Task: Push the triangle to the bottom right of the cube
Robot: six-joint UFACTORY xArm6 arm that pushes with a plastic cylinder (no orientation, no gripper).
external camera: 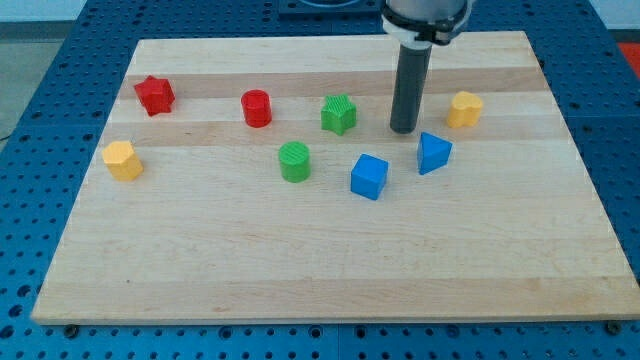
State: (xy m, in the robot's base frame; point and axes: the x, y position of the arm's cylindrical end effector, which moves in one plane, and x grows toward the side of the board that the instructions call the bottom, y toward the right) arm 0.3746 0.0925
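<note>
My tip (404, 130) rests on the worktop (300, 260), just up-left of the blue triangle (433, 152). There is no gripper, only a bare rod. The triangle sits right of the blue cube (369, 176) and slightly above it, so it needs pushing downward.

A pale wooden counter (300, 270) of glued planks, with lighter and darker grain bands running across it, fills most of the view. Around it on all sides lies a blue perforated metal base (40, 40), dotted with evenly spaced holes. The light is bright and even, with soft shadows.
</note>
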